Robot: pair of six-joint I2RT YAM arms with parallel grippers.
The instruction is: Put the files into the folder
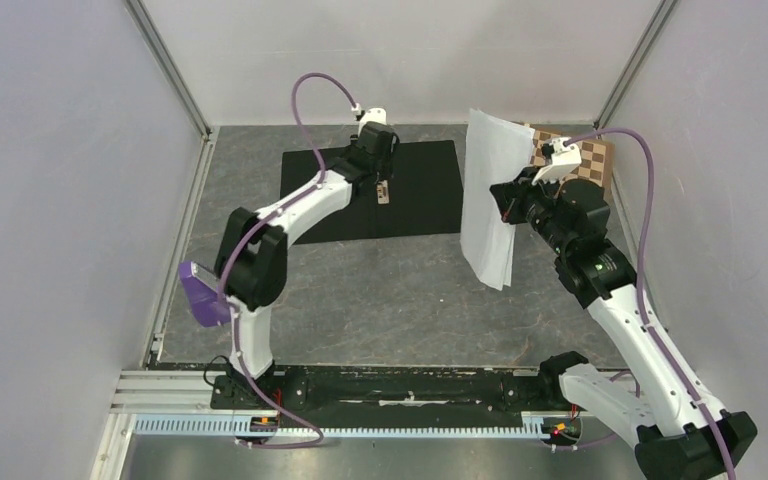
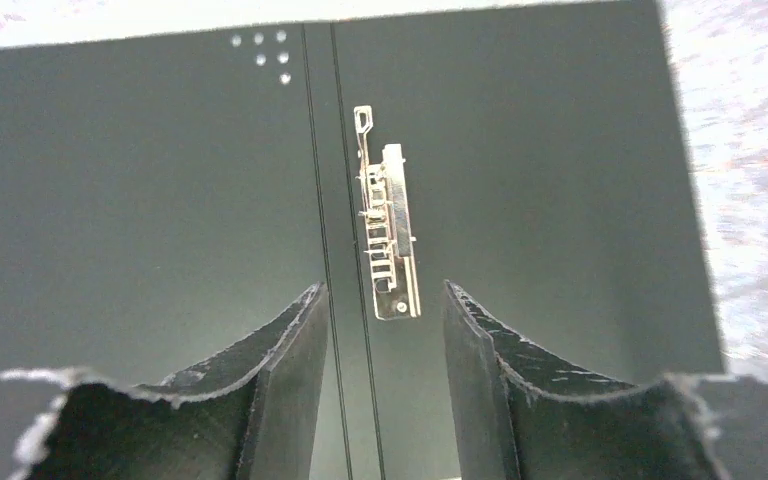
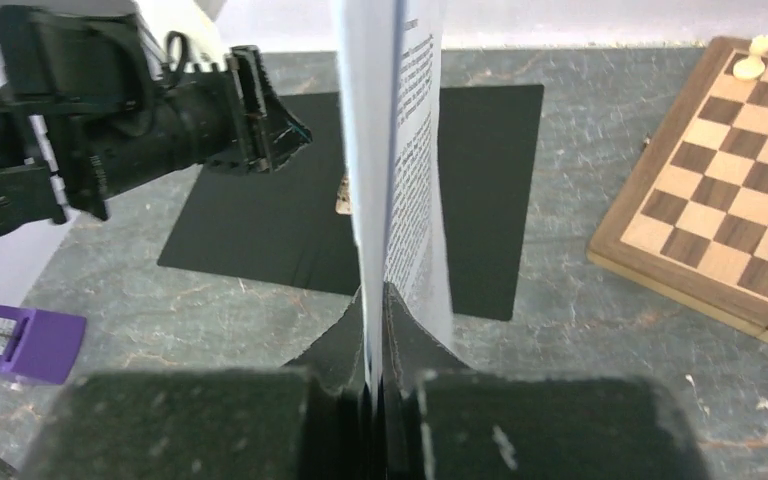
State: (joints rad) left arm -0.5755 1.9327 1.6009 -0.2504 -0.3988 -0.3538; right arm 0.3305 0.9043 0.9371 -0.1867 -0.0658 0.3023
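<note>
The folder (image 1: 420, 190) lies open at the back of the table, black inner faces up, with its metal clip (image 1: 383, 192) by the spine. My left gripper (image 1: 378, 172) hovers over that clip, open and empty. In the left wrist view the clip (image 2: 388, 230) shows just ahead of the left gripper (image 2: 383, 290), above the folder (image 2: 160, 200). The files (image 1: 490, 190), white sheets, hang upright in the air right of the folder. My right gripper (image 1: 508, 200) is shut on their edge. In the right wrist view the files (image 3: 400, 150) rise from the right gripper (image 3: 375, 300); one sheet carries printed text.
A wooden chessboard (image 1: 590, 155) lies at the back right, behind the files; it shows with a white piece (image 3: 757, 55) in the right wrist view. A purple object (image 1: 200, 295) sits by the left arm's elbow. Grey enclosure walls stand on three sides.
</note>
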